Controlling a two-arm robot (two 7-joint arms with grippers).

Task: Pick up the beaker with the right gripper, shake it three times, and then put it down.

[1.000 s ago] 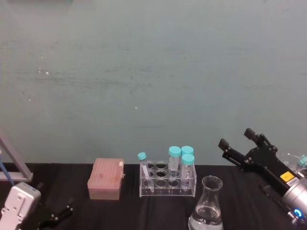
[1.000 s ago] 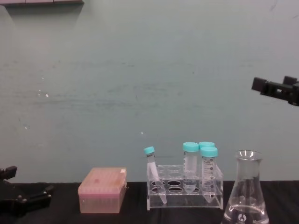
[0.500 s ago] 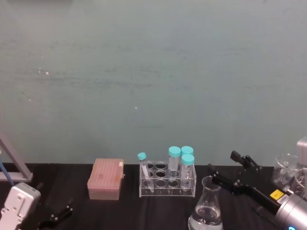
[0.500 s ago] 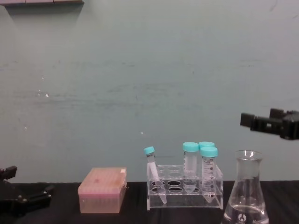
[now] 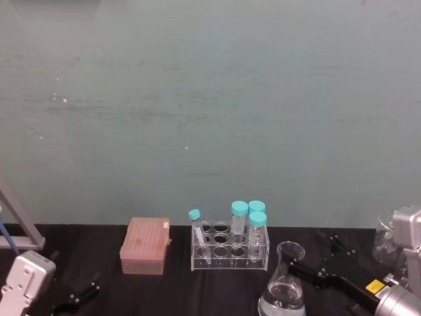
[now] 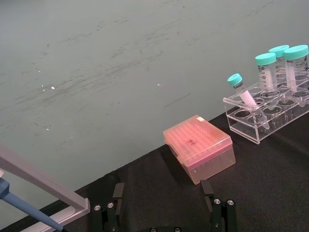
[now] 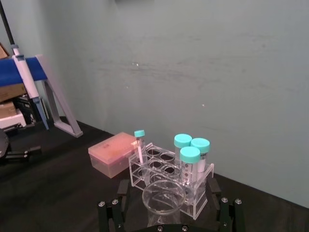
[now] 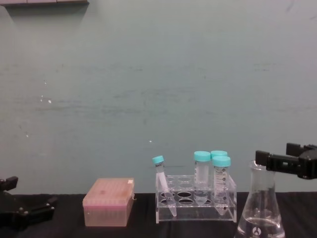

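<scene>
**labrat:** so what were the jaws doing at that point?

**benchbot:** the right gripper [image 8: 273, 152] had them spread wide, with nothing clamped. From its own wrist cam, the rim of the beaker [image 7: 163, 197] showed in the gap between them, and the glass looked clear of both bars. From the chest cam they hung about level with the rim, at the beaker's right side.

**labrat:** and the beaker itself?

**benchbot:** it was upright on the black table [image 5: 197, 293] at the front right, with a bit of clear liquid in the bottom. It stood just in front and to the right of the tube rack [image 5: 230, 253] with its teal-capped tubes [image 5: 239, 217]. The pink box [image 5: 145, 245] sat left of the rack, apart from it. The left gripper [image 6: 162, 186] was parked low at the table's left side, jaws apart too, holding nothing.
</scene>
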